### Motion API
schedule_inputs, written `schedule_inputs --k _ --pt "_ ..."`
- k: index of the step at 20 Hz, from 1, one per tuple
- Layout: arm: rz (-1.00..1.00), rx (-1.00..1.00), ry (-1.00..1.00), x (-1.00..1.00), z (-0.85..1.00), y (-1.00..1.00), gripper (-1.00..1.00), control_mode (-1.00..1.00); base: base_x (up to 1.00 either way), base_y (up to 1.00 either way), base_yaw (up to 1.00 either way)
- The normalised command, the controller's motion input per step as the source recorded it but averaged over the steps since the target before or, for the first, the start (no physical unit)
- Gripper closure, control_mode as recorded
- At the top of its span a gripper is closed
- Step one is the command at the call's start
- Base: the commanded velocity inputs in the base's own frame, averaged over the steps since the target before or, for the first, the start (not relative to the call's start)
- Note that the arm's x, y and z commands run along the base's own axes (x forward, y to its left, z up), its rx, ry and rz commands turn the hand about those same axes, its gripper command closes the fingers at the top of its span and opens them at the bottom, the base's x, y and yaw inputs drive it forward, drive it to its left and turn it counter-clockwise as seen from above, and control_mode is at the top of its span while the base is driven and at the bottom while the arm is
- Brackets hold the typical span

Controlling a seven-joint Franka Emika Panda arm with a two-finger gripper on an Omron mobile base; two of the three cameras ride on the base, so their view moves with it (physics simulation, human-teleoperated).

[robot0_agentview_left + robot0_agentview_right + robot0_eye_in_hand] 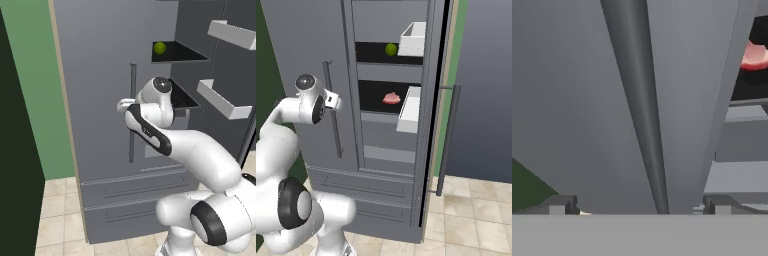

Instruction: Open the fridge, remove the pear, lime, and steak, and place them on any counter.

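The gripper (639,205), jaws spread wide and empty, faces the closed left door's upright bar handle (639,110) of the fridge (100,125), while the steak (755,55) lies at two o'clock on a shelf beyond the open right door.

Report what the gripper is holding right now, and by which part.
Nothing is held. The gripper is open, its fingertips standing either side of the left door's bar handle on the fridge without closing on it.
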Motion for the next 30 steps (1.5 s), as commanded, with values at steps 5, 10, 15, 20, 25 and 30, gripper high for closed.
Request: schedule_inputs --k 5,10,15,20,25,30 --pt "-0.1 0.0 0.0 0.53 0.0 0.0 -1.0 -1.0 0.0 0.0 0.0" --pt "-0.09 0.0 0.01 0.55 0.09 0.0 -1.0 -1.0 0.0 0.0 0.0" --pt "-0.05 0.0 -0.04 0.58 -0.01 0.01 -1.0 -1.0 0.0 0.0 0.0" --pt "0.0 -0.02 -0.3 0.29 -0.03 0.07 -1.0 -1.0 0.0 0.0 0.0" --pt "0.0 -0.01 -0.51 0.07 0.0 0.03 -1.0 -1.0 0.0 0.0 0.0" --pt "0.06 -0.03 -0.87 -0.03 -0.1 0.0 -1.0 -1.0 0.0 0.0 0.0"
